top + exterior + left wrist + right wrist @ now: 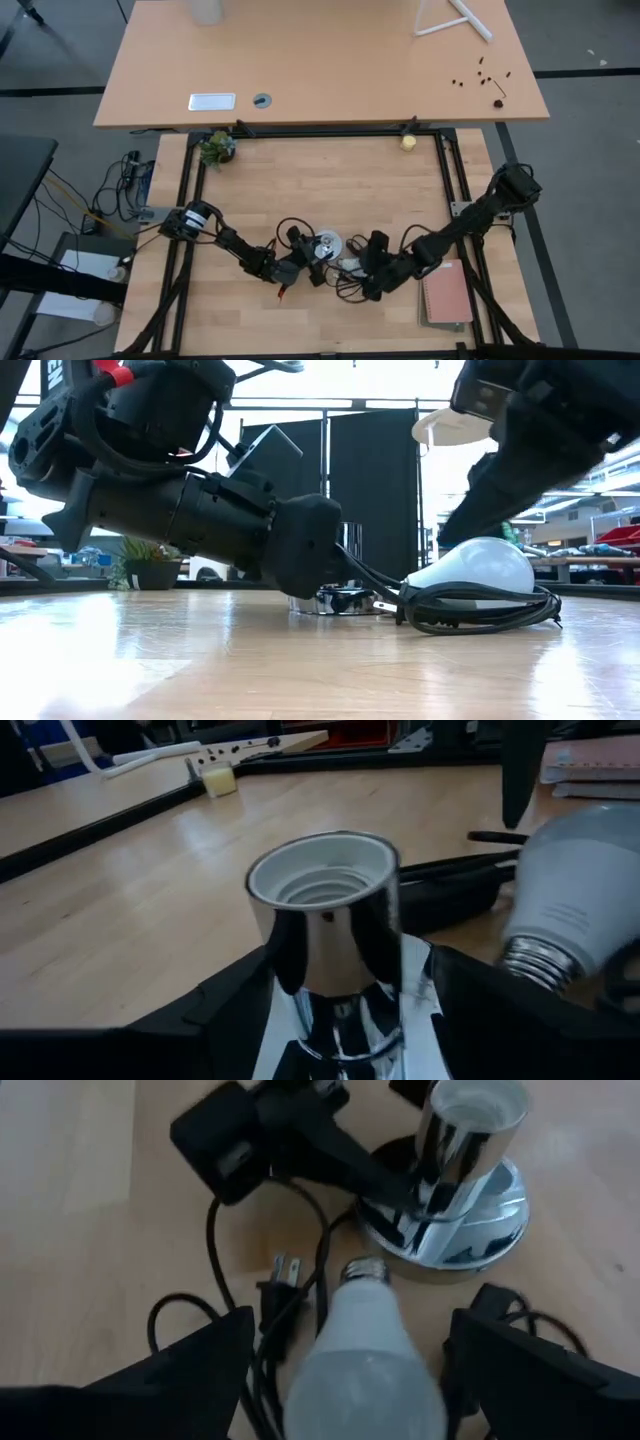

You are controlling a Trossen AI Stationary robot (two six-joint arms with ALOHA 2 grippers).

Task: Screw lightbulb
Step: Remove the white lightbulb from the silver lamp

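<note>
1. Showing the lightbulb [365, 1370] lying on its side on the wooden worktop [330, 180], at lower centre of the high view, its screw base pointing toward the silvery socket [325, 910] just beside it.
2. Showing the right pincer [350, 1323] released, straddling the bulb with a finger on each side, not yet clamping it.
3. Showing the left pincer [352, 960] flanking the socket's stem; it is loose, not gripping.
4. Judging the step in hand: picking up the bulb. Closing gently on the glass near its widest part, lifting it clear of the black cord [480, 615] coiled under it, then tipping the threads down over the socket mouth before turning.
5. Advising a firm hold on the socket by the left pincer, preventing it from spinning or tipping.
6. Noting the socket cup standing upright and empty, its inner threads showing.
7. Noting a small pot [216, 148] at upper left of the worktop, holding a green plant.
</note>
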